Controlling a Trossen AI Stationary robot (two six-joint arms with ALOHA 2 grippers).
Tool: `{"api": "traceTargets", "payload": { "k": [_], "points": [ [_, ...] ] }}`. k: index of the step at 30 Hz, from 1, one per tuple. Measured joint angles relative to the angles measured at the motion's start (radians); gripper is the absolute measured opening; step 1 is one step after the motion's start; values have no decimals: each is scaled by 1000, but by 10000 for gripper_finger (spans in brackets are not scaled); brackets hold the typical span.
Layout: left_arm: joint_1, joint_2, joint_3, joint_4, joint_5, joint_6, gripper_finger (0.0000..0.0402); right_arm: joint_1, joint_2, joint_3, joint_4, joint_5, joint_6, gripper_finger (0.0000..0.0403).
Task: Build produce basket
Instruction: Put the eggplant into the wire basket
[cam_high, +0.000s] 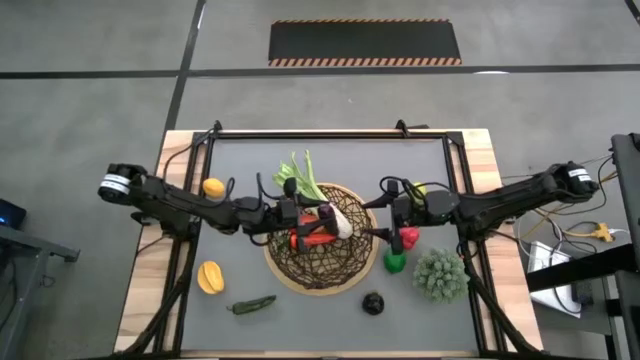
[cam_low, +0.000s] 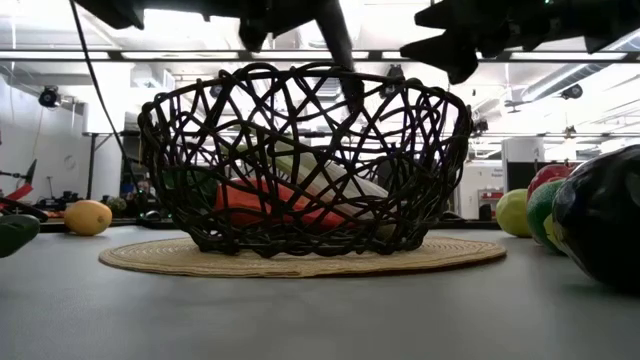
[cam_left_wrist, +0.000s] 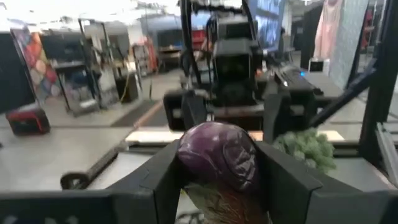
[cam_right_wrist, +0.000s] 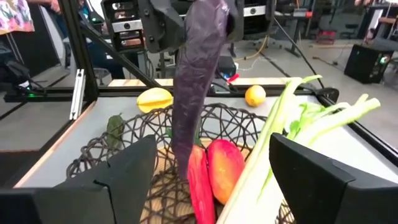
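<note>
Grey matting covers the wood-edged table (cam_high: 180, 150) in the high view, with a concrete floor and a black hazard-striped mat (cam_high: 365, 42) beyond. At the middle sits the round basket of criss-cross dark brown wicker with a tan rim (cam_high: 322, 272), holding a long white-and-green leek (cam_high: 325, 200) and an orange carrot (cam_high: 310, 240). The left gripper (cam_high: 318, 214) hangs over the basket; the right gripper (cam_high: 385, 210) sits at the basket's right rim. Outside the basket lie a yellow lemon, another yellow piece, a green chili (cam_high: 250, 305), a dark round piece (cam_high: 373, 302), a red pepper (cam_high: 408, 238), a green lime (cam_high: 395, 262) and a bushy pale-green cluster (cam_high: 440, 275).

Seen level from the low view, the basket's open weave rises from a flat woven base (cam_low: 300, 262), with orange and white pieces showing through the strands.

From the left wrist view, the left gripper's dark fingers (cam_left_wrist: 158, 174) are clamped either side of a long purple eggplant (cam_left_wrist: 217, 152), seen end-on.

From the right wrist view, the right gripper (cam_right_wrist: 211, 180) stands released, its fingers wide apart and holding nothing. The eggplant hangs upright from the left gripper above the basket, its tip just above a red pepper (cam_right_wrist: 225, 168) beside the leek's green stalks.
</note>
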Motion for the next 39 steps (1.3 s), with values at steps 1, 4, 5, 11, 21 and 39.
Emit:
{"api": "traceTargets", "payload": {
  "k": [1, 4, 5, 11, 21, 39],
  "points": [
    [0, -9, 0, -27, -1, -14, 163, 0, -16, 0, -20, 0, 8, 289],
    [0, -27, 0, -99, -1, -50, 163, 0, -58, 0, -80, 0, 29, 283],
    [0, -32, 0, -113, -2, -55, 163, 0, -70, 0, -98, 0, 33, 282],
    [0, -41, 48, -288, -3, -104, 163, 0, -128, 0, -190, 0, 59, 276],
    [-1, -41, 196, -530, 6, -94, 163, 0, -159, 0, -245, -1, 75, 274],
    [0, 243, 278, -447, 40, 9, 163, 0, -156, 0, -254, -3, 84, 274]
  ]
}}
